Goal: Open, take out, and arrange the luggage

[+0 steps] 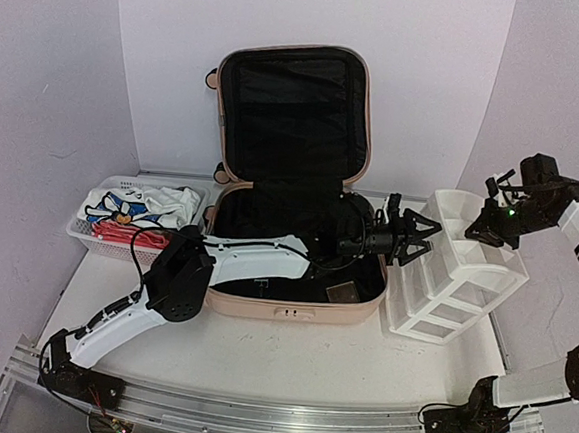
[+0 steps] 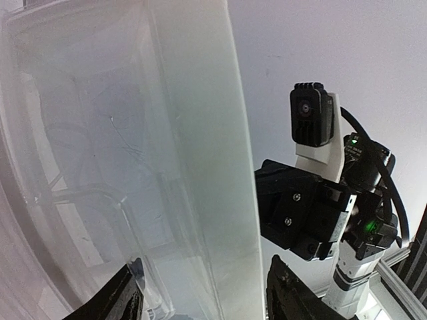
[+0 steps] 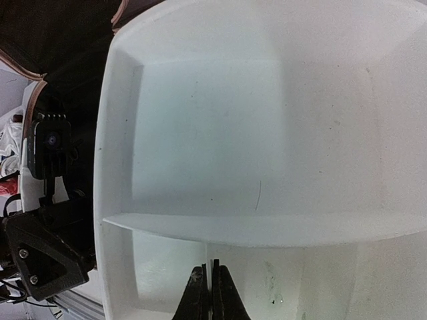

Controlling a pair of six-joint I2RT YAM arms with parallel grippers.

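Since the luggage (image 1: 283, 301) lies in the middle of the table toward the far edge with its lid (image 1: 293, 106) standing upright, the opening step looks done. Its black inside appears nearly bare; only a small dark flat thing (image 1: 342, 293) shows near its front right corner, and I cannot tell what it is. By the left edge a basket (image 1: 80, 228) holds folded clothes (image 1: 140, 205) and something red (image 1: 118, 231), so I judge that part of the taking out and arranging is done too. By the right edge, just beside the luggage, stands a white organizer (image 1: 455, 285), and the compartments that the views show are bare. Both arms are busy at it. The left gripper (image 1: 424, 237) reaches across the luggage with its fingers (image 2: 123, 300) spread wide. In the left wrist view the organizer's wall stands between them, though I cannot tell if they touch it. The right gripper (image 1: 477, 229) hangs over the organizer's top compartment with its fingers (image 3: 199, 297) pressed together, and only a thin white strip of the organizer shows between them. What is left, in my judgement, is to place or fill the organizer, to take out the last small thing if it is loose, and perhaps to tidy the luggage.
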